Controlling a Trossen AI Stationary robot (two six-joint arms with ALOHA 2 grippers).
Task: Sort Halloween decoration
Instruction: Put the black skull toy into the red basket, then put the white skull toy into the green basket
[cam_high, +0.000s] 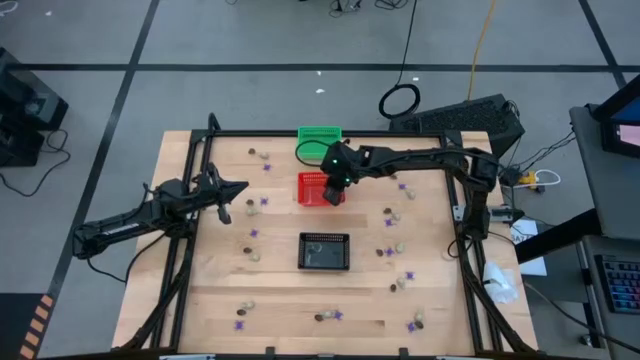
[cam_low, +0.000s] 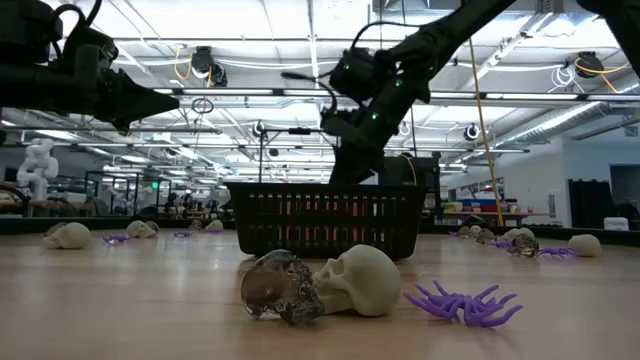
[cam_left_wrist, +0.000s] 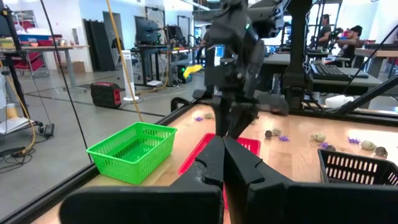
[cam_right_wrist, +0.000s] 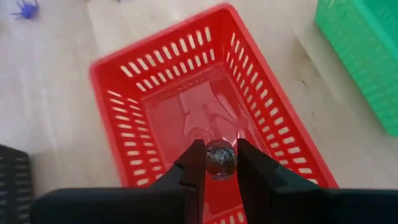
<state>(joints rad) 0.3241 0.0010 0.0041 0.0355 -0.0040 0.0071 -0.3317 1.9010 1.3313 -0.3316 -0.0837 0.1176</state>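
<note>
My right gripper (cam_right_wrist: 219, 167) hangs over the red mesh basket (cam_right_wrist: 134, 93), shut on a small dark, glassy round trinket (cam_right_wrist: 219, 157). In the high view this gripper (cam_high: 333, 190) covers the red basket's (cam_high: 312, 187) right half. My left gripper (cam_high: 243, 189) waits shut at the table's left side, level and clear of everything. Other Halloween trinkets lie loose on the wooden table: purple spiders (cam_low: 465, 303), cream skulls (cam_low: 362, 280) and a dark glassy skull (cam_low: 280, 288). My right gripper pinches the dark trinket's two opposite sides (cam_right_wrist: 212, 159) between its two fingers, at their free ends. The fingers slant down from the table's right side. The trinket is lifted clear, above the red basket's floor.
A green basket (cam_high: 320, 143) stands just beyond the red one at the far edge. A black basket (cam_high: 325, 251) sits mid-table, nearer the front. Trinkets are scattered along the left, right and near parts of the table (cam_high: 200, 300). A black frame borders the table.
</note>
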